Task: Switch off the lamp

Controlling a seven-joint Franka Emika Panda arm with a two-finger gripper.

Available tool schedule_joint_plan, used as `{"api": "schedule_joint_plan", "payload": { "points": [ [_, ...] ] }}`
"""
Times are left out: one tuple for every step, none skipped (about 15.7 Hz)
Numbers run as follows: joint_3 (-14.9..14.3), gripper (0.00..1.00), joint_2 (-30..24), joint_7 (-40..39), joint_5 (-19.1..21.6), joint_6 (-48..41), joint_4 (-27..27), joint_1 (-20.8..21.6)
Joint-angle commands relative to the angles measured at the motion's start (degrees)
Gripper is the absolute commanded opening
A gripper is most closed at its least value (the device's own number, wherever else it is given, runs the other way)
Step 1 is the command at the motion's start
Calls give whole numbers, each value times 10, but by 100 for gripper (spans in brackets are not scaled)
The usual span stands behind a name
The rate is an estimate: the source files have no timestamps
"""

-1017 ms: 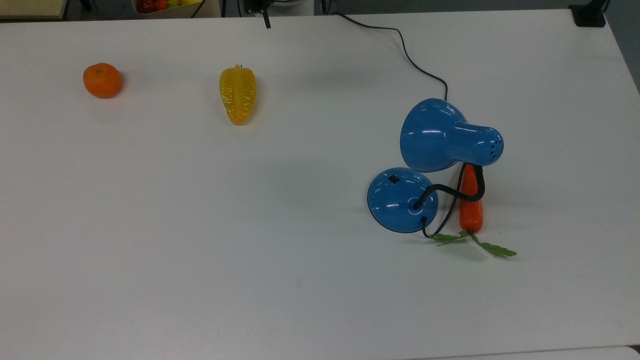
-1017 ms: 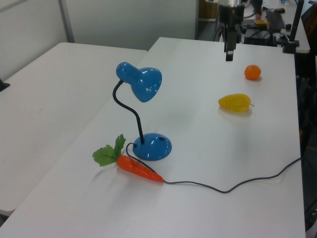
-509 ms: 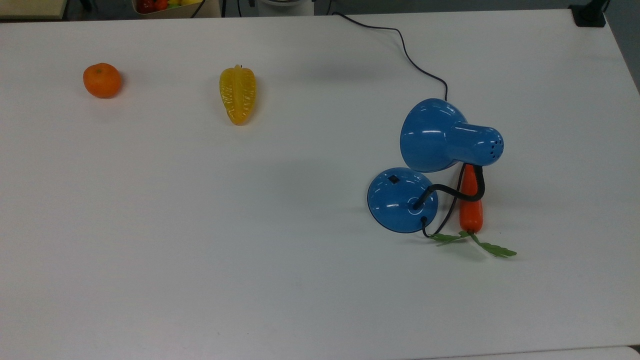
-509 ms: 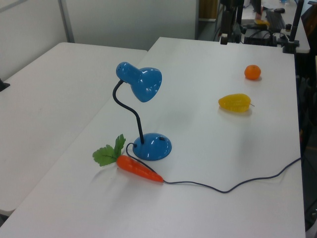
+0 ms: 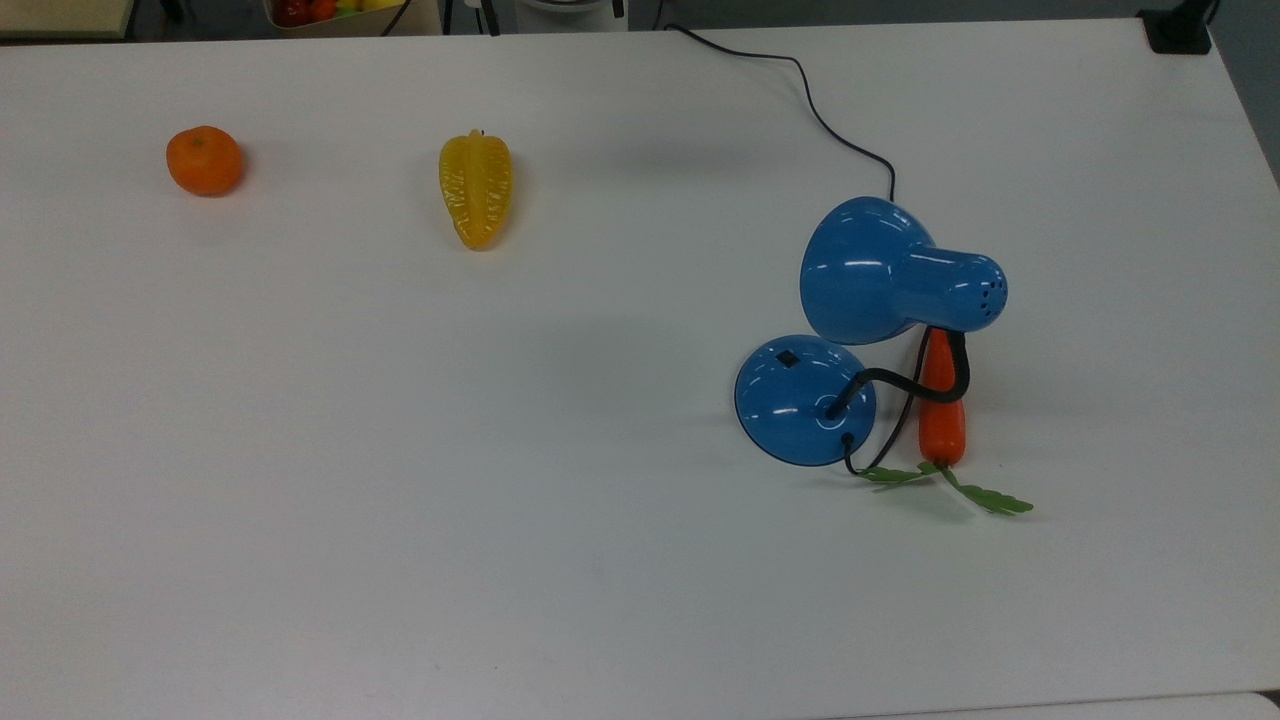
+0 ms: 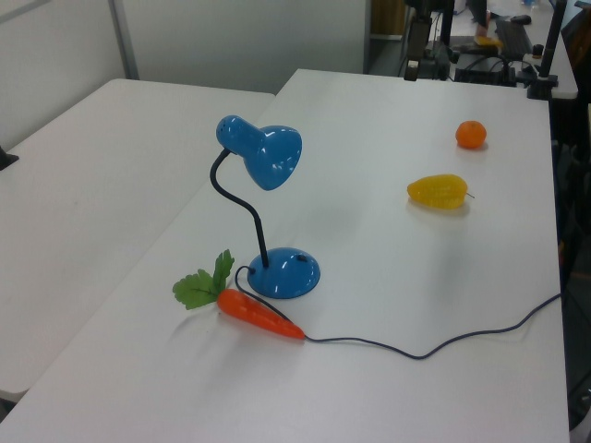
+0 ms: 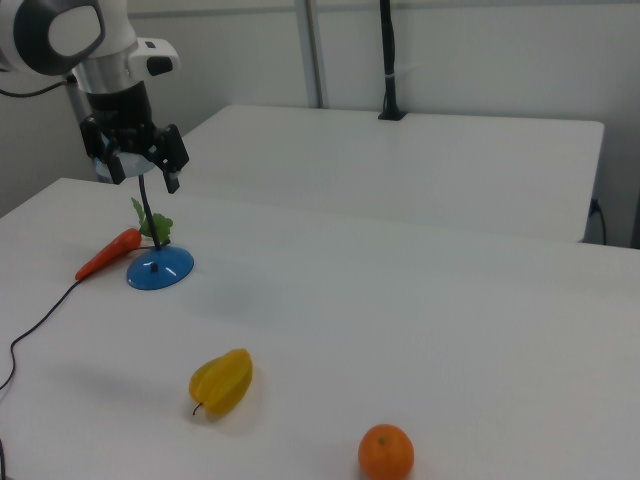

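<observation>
No readable text

No lettering, label, brand mark, number or sign can be read on anything in the top view, the left view or the right view.

A white desk [image 5: 300, 480] carries three toy foods. Taking the yellow starfruit [image 5: 476, 189] as the landmark: in the top view, an orange [image 5: 204, 160] sits well apart to the top view's left of it, at about the same depth. A carrot [image 5: 941, 400] with green leaves [image 5: 950, 487] lies far to the top view's right of the starfruit and nearer the bottom edge, its leafy end pointing toward that edge. A second white desk [image 6: 83, 185] stands beyond, on the left view's left.
</observation>
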Motion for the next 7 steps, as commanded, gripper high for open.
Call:
{"api": "schedule_joint_plan", "payload": {
  "points": [
    [-10, 100, 1, 5, -5, 7, 4, 5],
    [-10, 100, 1, 5, -5, 8, 5, 6],
    [-10, 100, 2, 5, -5, 8, 5, 5],
    [-10, 100, 2, 5, -5, 8, 5, 5],
    [-10, 100, 2, 5, -5, 6, 5, 6],
    [-10, 100, 2, 4, -5, 5, 5, 5],
    [-10, 100, 2, 5, -5, 5, 4, 5]
  ]
}}
